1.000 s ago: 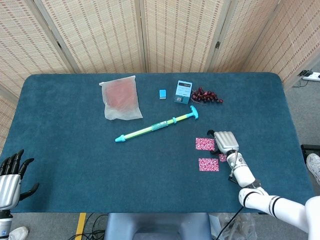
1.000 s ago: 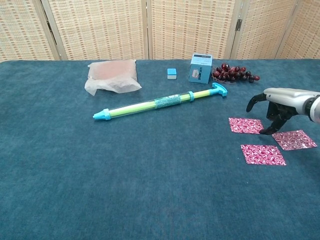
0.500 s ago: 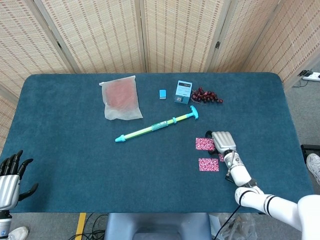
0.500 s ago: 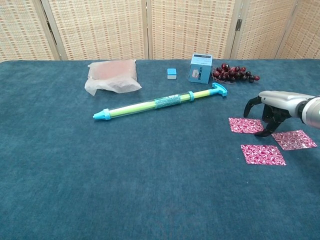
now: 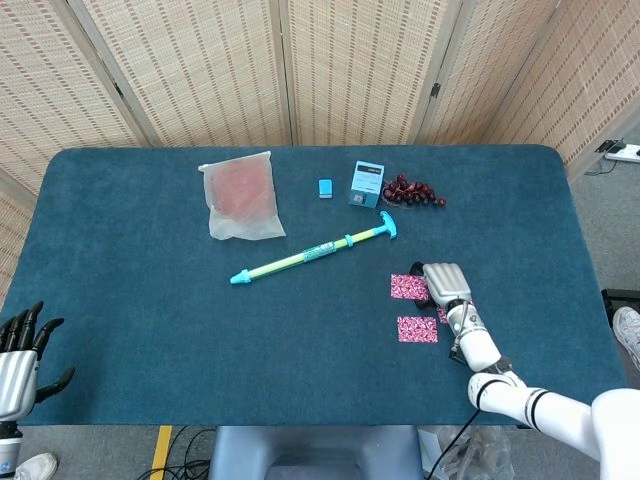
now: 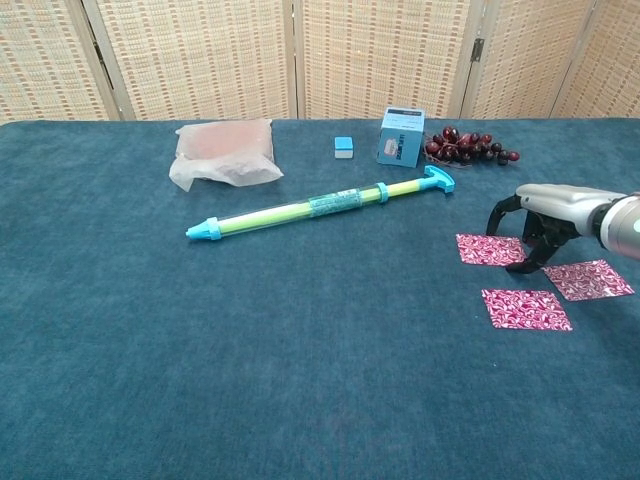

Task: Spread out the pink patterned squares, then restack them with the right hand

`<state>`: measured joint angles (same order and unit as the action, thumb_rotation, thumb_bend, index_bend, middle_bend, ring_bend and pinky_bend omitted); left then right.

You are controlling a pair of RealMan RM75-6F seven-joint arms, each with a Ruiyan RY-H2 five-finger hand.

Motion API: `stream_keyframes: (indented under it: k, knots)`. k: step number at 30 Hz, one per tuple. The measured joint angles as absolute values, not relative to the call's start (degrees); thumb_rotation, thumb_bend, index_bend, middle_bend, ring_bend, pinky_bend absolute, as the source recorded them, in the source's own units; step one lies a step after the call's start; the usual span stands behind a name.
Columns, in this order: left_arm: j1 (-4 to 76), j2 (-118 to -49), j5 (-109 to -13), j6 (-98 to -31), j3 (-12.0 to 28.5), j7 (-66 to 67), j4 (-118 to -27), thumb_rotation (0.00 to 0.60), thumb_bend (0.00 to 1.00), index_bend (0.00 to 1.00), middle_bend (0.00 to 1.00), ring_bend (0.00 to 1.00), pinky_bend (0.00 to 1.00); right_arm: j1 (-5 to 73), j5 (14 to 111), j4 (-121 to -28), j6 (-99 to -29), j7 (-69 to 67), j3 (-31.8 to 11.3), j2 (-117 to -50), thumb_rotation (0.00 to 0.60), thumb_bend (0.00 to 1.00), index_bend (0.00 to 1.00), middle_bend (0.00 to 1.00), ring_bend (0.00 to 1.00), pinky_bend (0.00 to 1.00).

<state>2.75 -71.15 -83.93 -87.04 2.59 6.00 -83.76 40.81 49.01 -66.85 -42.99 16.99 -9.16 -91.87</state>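
Now that my right hand [image 6: 548, 218] has slid a little toward the table's left side and lowered since a second ago, its curled fingertips [image 6: 521, 266] stand over the right edge of the far pink square [image 6: 489, 249], and I cannot tell if they already touch it. The hand holds nothing; the fingers are arched downward and apart. I judge that the spreading is finished and that I begin now to collect the squares again. I count three pink patterned squares, all lying flat and separate near the table's right side, toward the front: the far one, the near pink square [image 6: 525, 309] closer to the front edge, and the right pink square [image 6: 589, 279] beside my hand toward the right edge. My left hand [image 5: 18, 350] hangs at the front left corner, off the table [image 5: 140, 330], open and empty. Of other things there is one of each: a green pump [image 5: 313, 253] in the middle, a plastic bag [image 5: 240, 195], a small blue block [image 5: 325, 188], a blue box [image 5: 367, 184] and a bunch of grapes [image 5: 413, 191] along the back edge.
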Motion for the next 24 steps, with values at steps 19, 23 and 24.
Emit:
stream_keyframes:
  k: [19, 23, 24]
  knots:
    - [2.8, -71.3, -84.1, -87.0, 2.6, 6.1, -83.8, 0.600, 0.26, 0.22, 0.05, 0.04, 0.11, 39.5, 51.2, -70.1, -44.4, 15.1, -8.9, -89.3, 0.600, 0.32, 0.33, 1.00, 1.00, 1.00]
    - [2.7, -71.2, -84.1, -87.1, 2.6, 6.2, -83.9, 0.600, 0.26, 0.22, 0.05, 0.04, 0.11, 39.4, 51.6, -70.7, -44.5, 14.8, -8.9, -89.1, 0.600, 0.32, 0.33, 1.00, 1.00, 1.00]
    - [2.7, -71.2, -84.1, -87.1, 2.6, 6.2, -83.9, 0.600, 0.26, 0.22, 0.05, 0.04, 0.11, 39.3, 51.8, -71.1, -44.6, 14.7, -8.8, -88.9, 0.600, 0.32, 0.33, 1.00, 1.00, 1.00]
